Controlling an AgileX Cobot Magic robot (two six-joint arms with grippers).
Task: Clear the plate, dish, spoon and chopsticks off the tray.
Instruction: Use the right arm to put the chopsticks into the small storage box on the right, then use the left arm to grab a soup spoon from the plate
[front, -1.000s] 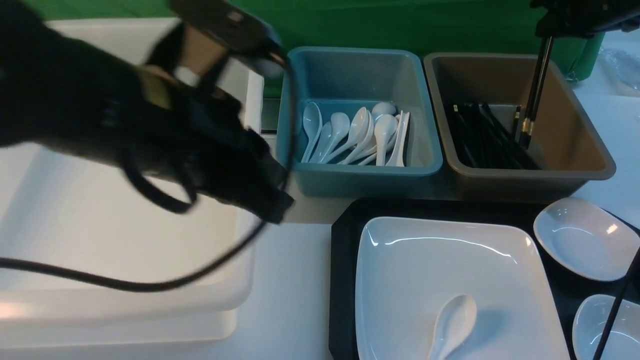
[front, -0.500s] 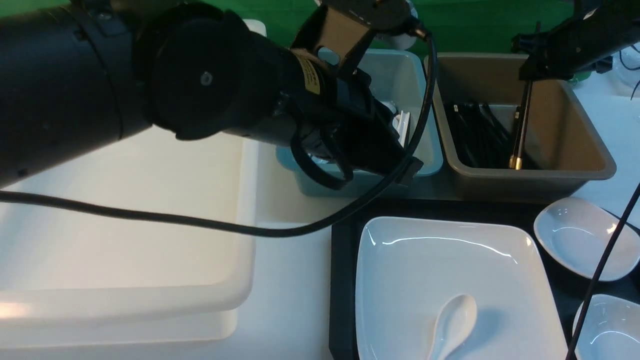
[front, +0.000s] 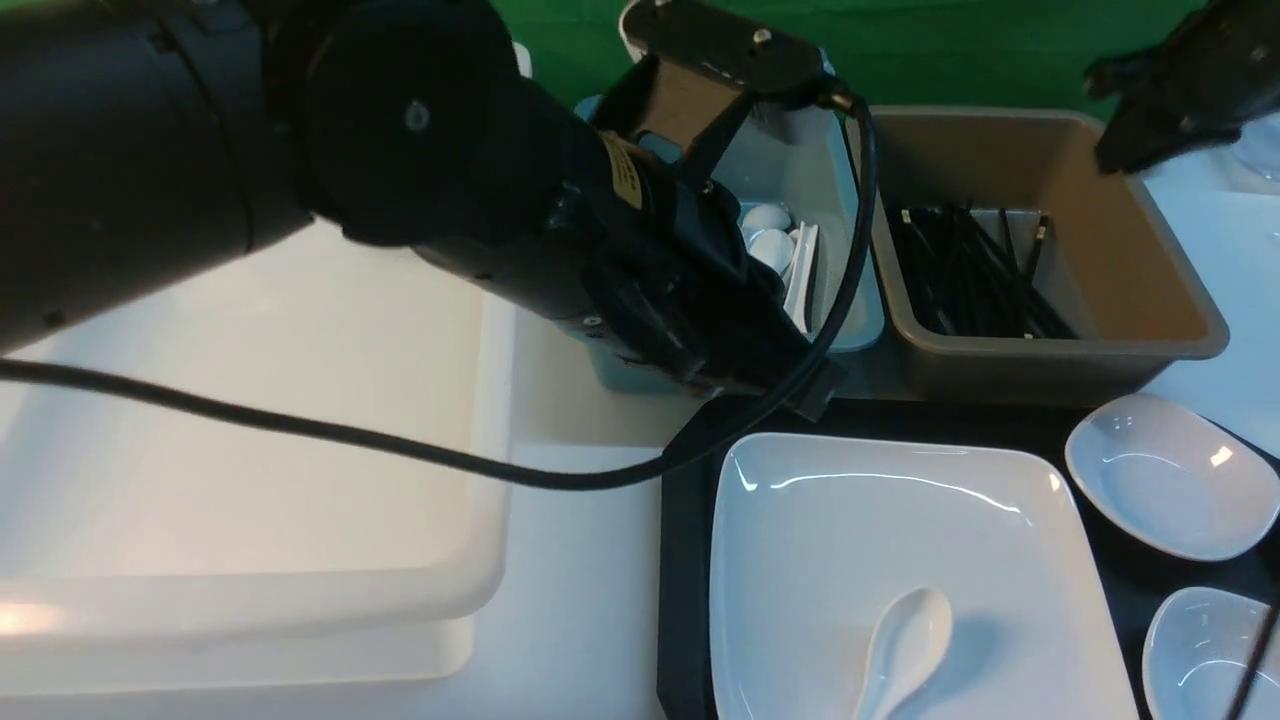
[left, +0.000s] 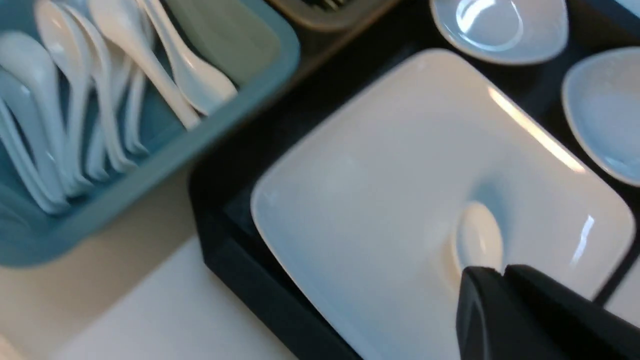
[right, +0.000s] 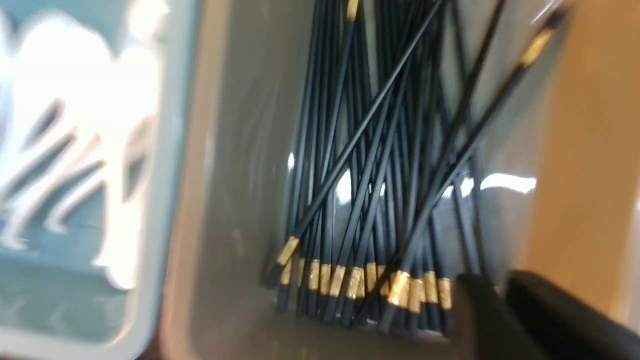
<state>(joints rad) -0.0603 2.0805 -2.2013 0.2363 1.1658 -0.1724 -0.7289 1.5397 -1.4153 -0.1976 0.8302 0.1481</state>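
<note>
The left hand (left: 495, 274), clenched and empty, points toward the spoon (front: 905, 640), which lies on the plate (front: 900, 510) at its 6 o'clock, on the tray (front: 685, 560). If it descends unopened, it would likely send the glossy spoon skating. The right hand (right: 492, 287), slightly open and empty, hangs over the brown bin (front: 1120, 260) holding the chopsticks (right: 370, 200). The spoon's handle is cut off. A thin black line (front: 1255, 655) at 4 o'clock could be chopstick or cable.

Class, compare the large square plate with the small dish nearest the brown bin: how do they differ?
The plate is square and far larger; the dish is small and rounded. The plate carries a spoon; the dish is empty. Both are glossy white and sit on the black tray.
</note>
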